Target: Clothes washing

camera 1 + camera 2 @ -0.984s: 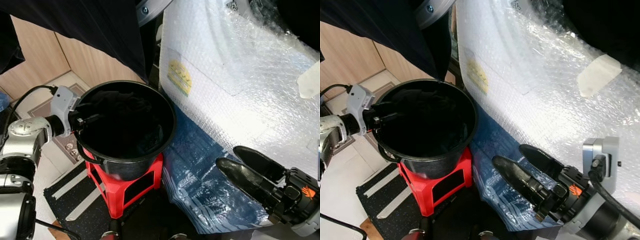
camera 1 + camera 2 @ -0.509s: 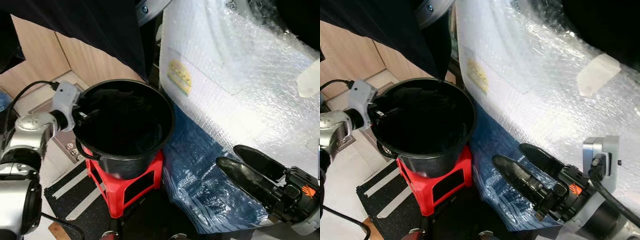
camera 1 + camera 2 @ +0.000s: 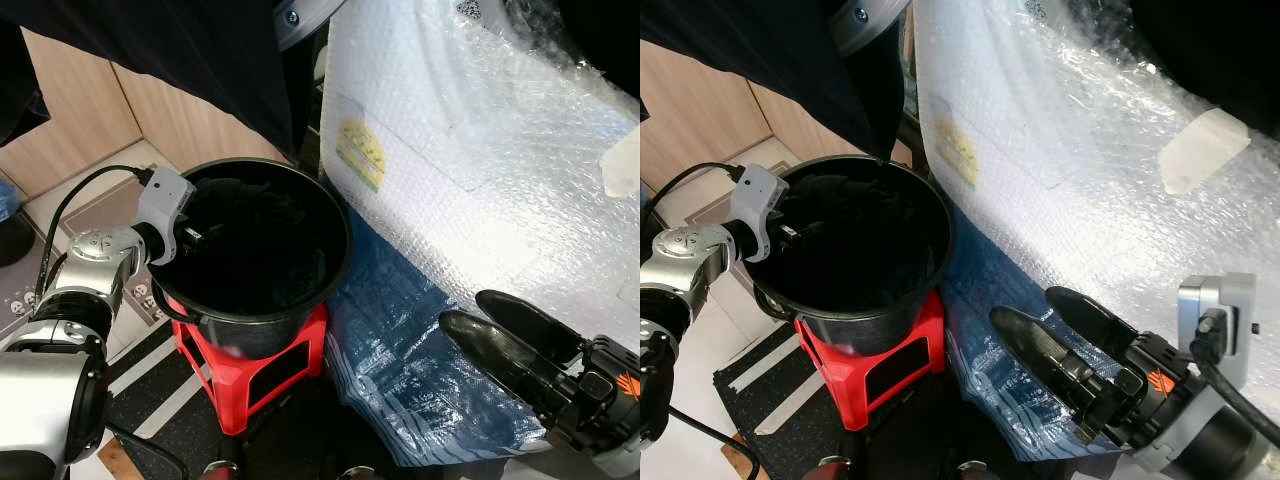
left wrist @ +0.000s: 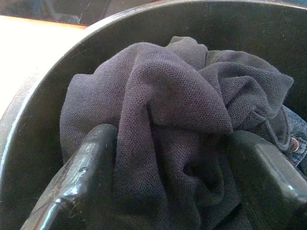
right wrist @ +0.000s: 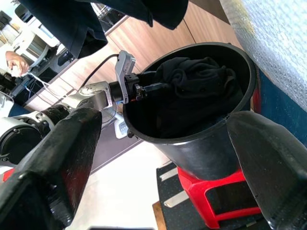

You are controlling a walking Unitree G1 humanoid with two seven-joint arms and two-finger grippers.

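Silver left arm bent over the bucket (image 3: 330, 270) rim, left claw (image 4: 163, 191) wide around the dark cloth (image 4: 182, 96)

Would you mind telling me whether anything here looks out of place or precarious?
The black bucket of dark clothes stands on a small red stool narrower than its rim, so it looks top-heavy. The left gripper reaches in, fingers either side of the cloth. The machine is wrapped in bubble wrap.

We see clothes (image 4: 163, 110) in a bucket (image 3: 335, 262) on a stool (image 3: 262, 375), between our left hand's (image 4: 163, 191) fingers (image 4: 84, 177).
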